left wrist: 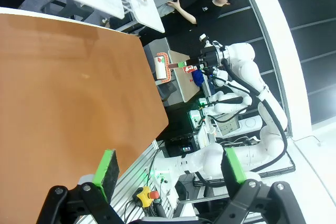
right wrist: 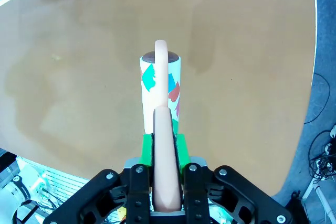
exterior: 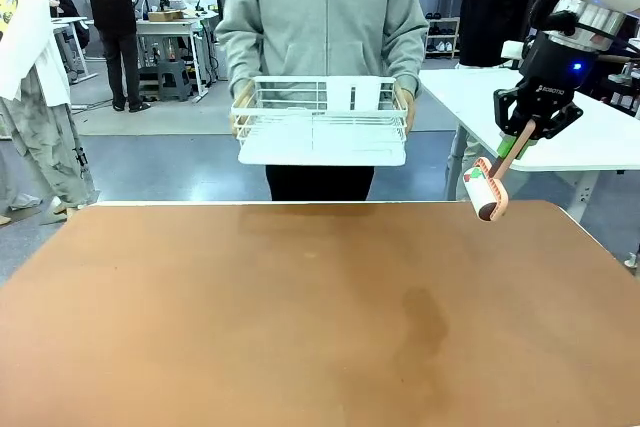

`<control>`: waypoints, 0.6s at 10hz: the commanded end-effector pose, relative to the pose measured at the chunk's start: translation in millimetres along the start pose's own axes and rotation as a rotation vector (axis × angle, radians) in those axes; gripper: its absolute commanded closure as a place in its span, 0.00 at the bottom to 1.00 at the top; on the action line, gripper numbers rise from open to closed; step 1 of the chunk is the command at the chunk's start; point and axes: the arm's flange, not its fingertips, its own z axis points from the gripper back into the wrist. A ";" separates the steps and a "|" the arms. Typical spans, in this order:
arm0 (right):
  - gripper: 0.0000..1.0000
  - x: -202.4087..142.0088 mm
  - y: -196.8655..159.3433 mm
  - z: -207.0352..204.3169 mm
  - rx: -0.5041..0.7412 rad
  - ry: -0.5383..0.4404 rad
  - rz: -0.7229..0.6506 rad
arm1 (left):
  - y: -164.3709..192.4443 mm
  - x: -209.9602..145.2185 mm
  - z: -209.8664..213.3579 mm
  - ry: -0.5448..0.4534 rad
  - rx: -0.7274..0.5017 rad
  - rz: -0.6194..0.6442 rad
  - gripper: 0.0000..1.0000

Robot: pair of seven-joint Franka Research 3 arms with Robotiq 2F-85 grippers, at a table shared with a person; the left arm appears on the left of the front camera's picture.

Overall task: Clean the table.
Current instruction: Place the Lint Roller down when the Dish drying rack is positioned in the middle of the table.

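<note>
Right gripper [exterior: 519, 142] clamped on lint roller [exterior: 489, 192] handle, hovering above table [exterior: 300, 327] far-right edge. Left gripper [left wrist: 170, 174] jaws wide, empty. Risk: tilted roller skids, misses surface.

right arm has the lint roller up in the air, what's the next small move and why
Probably lower the right gripper until the lint roller touches the table. It is shut on the roller's handle, and the roller hangs above the far right corner, off the surface, so no cleaning stroke can start yet.
</note>
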 end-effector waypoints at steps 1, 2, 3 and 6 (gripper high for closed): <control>0.79 -0.7 1.9 1.6 0.015 -0.011 -0.003 | -1.9 -0.8 1.5 -0.010 -0.025 -0.014 0.00; 0.79 -0.7 1.9 1.6 0.015 -0.011 -0.003 | -1.9 -0.8 1.5 -0.010 -0.025 -0.014 0.00; 0.79 -0.7 1.9 1.6 0.015 -0.011 -0.003 | -1.9 -0.8 1.5 -0.010 -0.025 -0.014 0.00; 0.79 -0.7 1.9 1.6 0.015 -0.011 -0.003 | -1.9 -0.8 1.5 -0.010 -0.025 -0.014 0.00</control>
